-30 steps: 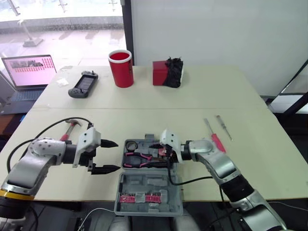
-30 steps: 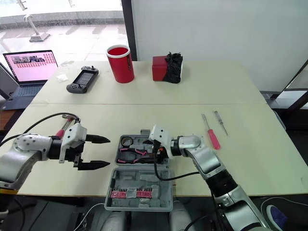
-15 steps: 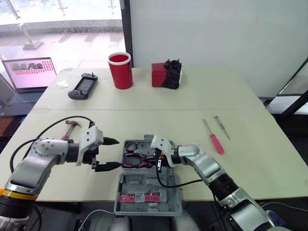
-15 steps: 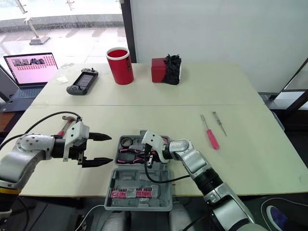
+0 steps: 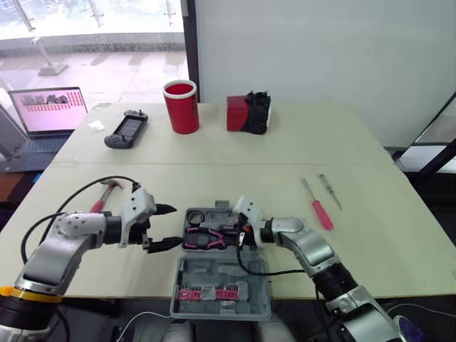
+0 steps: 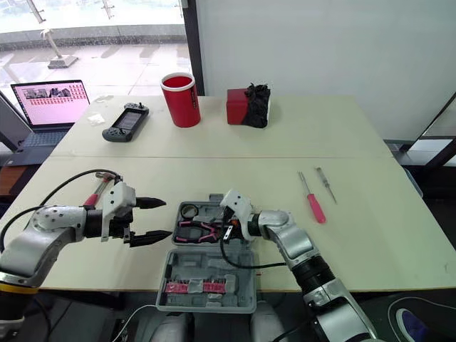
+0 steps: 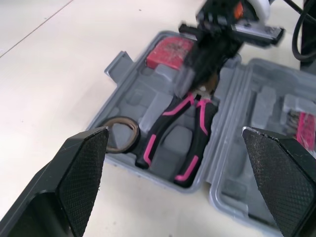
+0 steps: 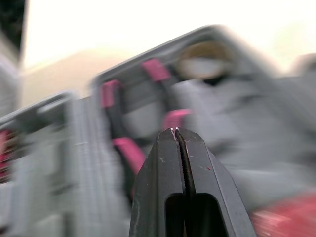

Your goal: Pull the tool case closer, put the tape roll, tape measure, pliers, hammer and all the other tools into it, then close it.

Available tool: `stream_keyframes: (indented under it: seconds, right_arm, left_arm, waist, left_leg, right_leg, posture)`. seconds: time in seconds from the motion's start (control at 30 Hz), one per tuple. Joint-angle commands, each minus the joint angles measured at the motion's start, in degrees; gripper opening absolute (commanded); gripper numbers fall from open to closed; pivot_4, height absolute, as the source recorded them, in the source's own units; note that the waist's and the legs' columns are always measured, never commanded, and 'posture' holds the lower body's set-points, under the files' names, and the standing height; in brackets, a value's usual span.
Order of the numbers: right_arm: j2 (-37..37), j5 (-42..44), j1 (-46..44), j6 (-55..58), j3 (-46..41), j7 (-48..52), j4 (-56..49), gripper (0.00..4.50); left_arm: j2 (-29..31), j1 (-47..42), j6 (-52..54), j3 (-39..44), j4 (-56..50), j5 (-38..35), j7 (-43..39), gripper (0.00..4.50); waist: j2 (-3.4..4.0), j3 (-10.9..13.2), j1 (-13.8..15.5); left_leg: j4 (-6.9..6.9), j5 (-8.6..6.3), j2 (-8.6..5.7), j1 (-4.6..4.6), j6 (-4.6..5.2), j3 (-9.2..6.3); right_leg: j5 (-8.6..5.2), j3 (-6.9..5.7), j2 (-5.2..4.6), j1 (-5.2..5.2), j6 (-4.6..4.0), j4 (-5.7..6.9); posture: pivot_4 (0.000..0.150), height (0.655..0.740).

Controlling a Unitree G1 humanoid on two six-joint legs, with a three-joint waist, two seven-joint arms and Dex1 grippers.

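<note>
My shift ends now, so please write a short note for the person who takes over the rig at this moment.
Left tool: open, empty, hovering just left of the tool case.
Right tool: shut on nothing, over the pliers in the case.
Done: the case lies open at the front edge of the table; pliers, tape roll and tape measure are inside.
Left: hammer on the table behind the left tool; red-handled screwdriver and thin screwdriver to the right; then close the case.
</note>
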Motion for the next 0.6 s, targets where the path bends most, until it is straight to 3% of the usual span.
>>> stream_keyframes:
  seconds: [0.03,0.33,0.4,0.6]
  right_arm:
    - [-3.53,1.42,-1.84,-3.52,-3.5,1.92,-6.6,0.07]
    - [-24.77,-3.38,4.07,-9.92,0.34,16.27,-11.87,0.07]
    - [-26.29,-3.92,5.53,-10.82,0.75,16.92,-11.48,0.0]
    - [-26.28,-5.5,8.79,-13.14,1.59,16.18,-10.52,0.0]
  left_arm:
    - [0.24,0.25,-4.75,1.8,1.54,1.7,0.38,4.5]
    - [0.99,3.53,-18.71,0.25,12.79,6.38,-3.56,4.5]
    - [0.13,4.03,-20.87,-0.59,14.52,7.39,-3.55,3.71]
    - [-2.37,5.06,-25.49,-2.48,19.21,8.4,-5.01,0.5]
  waist:
    - [0.03,0.02,-0.09]
    - [0.03,0.08,0.01]
    - [0.03,0.1,-0.07]
    - [0.0,0.12,0.06]
  left_leg:
    - [-0.04,0.0,0.0,0.01,0.0,0.0]
    - [-0.09,-0.01,-0.01,-0.03,0.0,0.04]
    - [-0.09,-0.01,-0.01,-0.03,0.0,0.05]
    - [-0.05,-0.01,-0.01,-0.03,0.0,0.07]
  right_leg:
    - [0.0,0.0,0.0,-0.02,0.02,0.0]
    - [-0.07,0.01,-0.04,-0.03,0.04,-0.13]
    - [-0.06,0.03,-0.03,-0.05,0.02,-0.12]
    - [-0.05,0.06,-0.03,-0.04,-0.02,-0.12]
  posture:
    - [0.15,0.74]
    - [0.15,0.74]
    - [0.15,0.74]
    - [0.15,0.74]
